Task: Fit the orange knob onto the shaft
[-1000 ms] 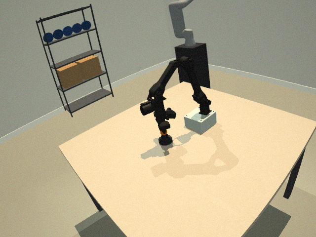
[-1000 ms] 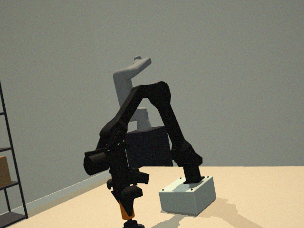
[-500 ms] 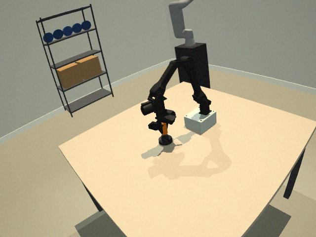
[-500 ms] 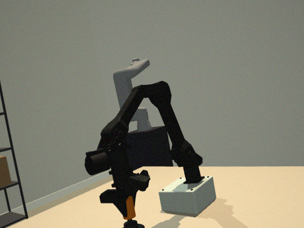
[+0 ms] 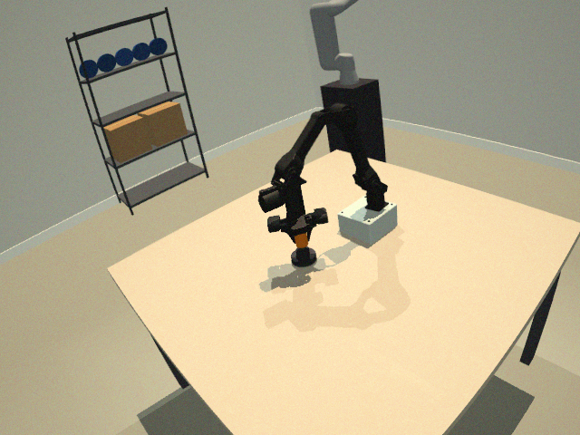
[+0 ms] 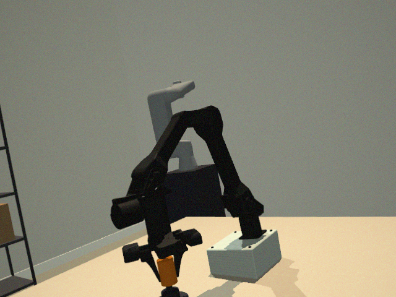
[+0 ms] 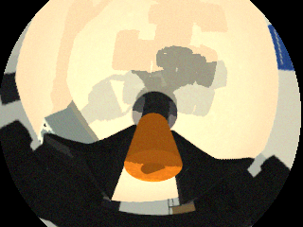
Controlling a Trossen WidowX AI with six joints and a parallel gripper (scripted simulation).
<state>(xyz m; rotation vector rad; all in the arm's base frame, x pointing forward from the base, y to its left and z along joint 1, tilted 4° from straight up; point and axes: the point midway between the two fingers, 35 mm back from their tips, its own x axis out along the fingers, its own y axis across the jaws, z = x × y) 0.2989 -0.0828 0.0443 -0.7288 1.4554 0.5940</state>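
The orange knob [image 5: 301,240] [image 6: 167,271] [image 7: 152,147] is upright between the fingers of my gripper [image 5: 302,242] [image 6: 168,277] [image 7: 152,130], which is shut on it. The knob is above the round dark pedestal [image 5: 294,258] [image 6: 183,294] [image 7: 137,116], over the dark shaft [image 5: 303,254] [image 6: 170,291] [image 7: 155,103]. A length of dark shaft shows between the knob's lower end and the pedestal. The knob's lower end looks at or very near the shaft top; whether they touch is unclear. The flat sides of hole and shaft are hidden.
My arm's base stands on a pale box [image 5: 368,229] [image 6: 231,262] [image 7: 73,124] behind and to the right of the pedestal in the top and exterior views. The table [image 5: 374,365] carries the box and pedestal. A shelf rack [image 5: 154,185] and a grey arm [image 5: 324,39] [image 6: 158,119] stand beyond it.
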